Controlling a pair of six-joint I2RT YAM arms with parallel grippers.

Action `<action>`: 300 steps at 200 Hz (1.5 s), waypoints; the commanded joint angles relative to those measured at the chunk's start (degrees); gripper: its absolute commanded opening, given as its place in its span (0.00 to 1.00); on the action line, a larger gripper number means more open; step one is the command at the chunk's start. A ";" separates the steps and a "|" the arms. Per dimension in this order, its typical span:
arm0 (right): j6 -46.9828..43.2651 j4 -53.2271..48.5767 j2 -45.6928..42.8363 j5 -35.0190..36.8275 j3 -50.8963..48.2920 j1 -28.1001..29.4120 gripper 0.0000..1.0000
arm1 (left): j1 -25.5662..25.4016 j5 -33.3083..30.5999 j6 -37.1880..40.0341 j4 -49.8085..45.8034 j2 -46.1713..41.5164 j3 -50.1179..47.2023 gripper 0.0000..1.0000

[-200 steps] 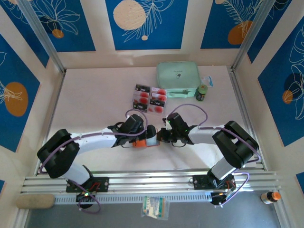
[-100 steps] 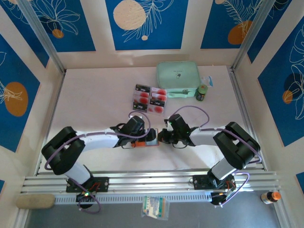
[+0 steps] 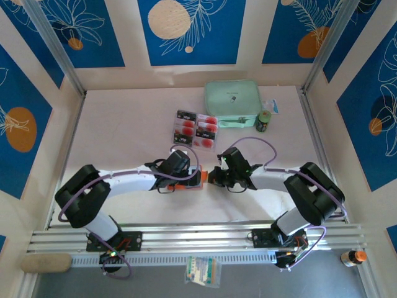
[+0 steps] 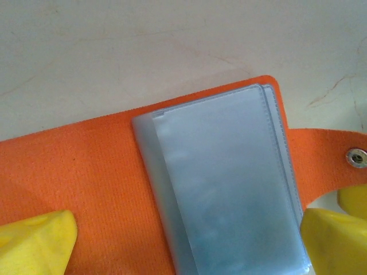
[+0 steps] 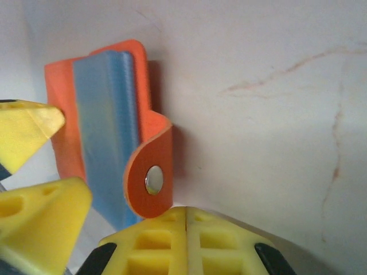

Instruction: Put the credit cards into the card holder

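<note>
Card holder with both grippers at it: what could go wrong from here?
1. The right gripper is shut right at the curled snap tab. A firm pinch is not evident, so the tab could flop over the clear sleeves.
2. The open left gripper straddles the card holder close to the right one, so fingers might collide.
3. The credit cards lie farther back. When an arm leaves to fetch one, the holder may shift.

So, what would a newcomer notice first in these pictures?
The bright orange card holder lies open near the front middle of the table, grey sleeves up, under the open left gripper, with the shut right gripper just beside it. Behind it lie the red-dotted cards, and farther back a mint-green case.
</note>
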 commanded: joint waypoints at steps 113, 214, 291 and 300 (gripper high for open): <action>-2.91 -3.33 2.04 -2.40 8.62 -2.38 0.00 | 0.26 3.15 -9.18 3.88 -6.33 -0.60 1.00; -4.01 -1.43 6.34 -1.30 5.52 -3.40 0.00 | 0.27 0.82 -8.38 3.81 -6.44 -3.75 1.00; -3.34 -0.11 5.66 -1.90 2.03 -4.56 0.00 | 0.25 -2.21 1.37 0.73 -3.99 -4.19 1.00; -3.00 -0.15 5.17 -1.99 1.83 -4.51 0.00 | 0.22 -2.58 2.41 0.45 -3.72 -4.23 1.00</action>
